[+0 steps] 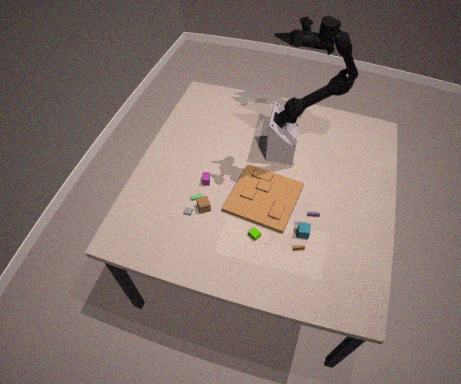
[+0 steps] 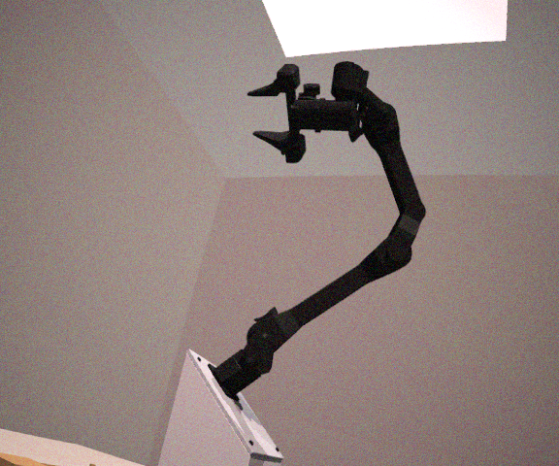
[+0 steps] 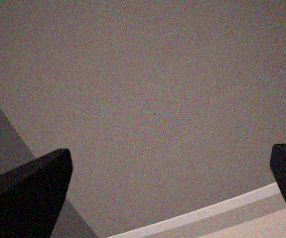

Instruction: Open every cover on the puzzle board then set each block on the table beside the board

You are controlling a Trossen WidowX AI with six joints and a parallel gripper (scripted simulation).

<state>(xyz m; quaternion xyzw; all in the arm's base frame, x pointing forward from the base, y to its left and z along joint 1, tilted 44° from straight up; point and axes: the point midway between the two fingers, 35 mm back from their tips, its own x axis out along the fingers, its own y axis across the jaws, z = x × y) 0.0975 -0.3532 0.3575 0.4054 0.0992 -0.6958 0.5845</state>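
Since the covers look thin and stiff, lying almost flush on the board, we would nudge their edges rather than pinch them. Our gripper hangs high, fingers spread, holding nothing.

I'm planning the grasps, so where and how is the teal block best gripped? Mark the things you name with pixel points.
Probably from straight above, with the fingers on two opposite upright side faces. The teal block (image 1: 303,230) looks like a cube sitting flat on the table (image 1: 148,231), its top uncovered. The puzzle board (image 1: 259,202) and the small purple and orange pieces (image 1: 313,214) (image 1: 298,248) lie near it, so a low sideways approach seems riskier.
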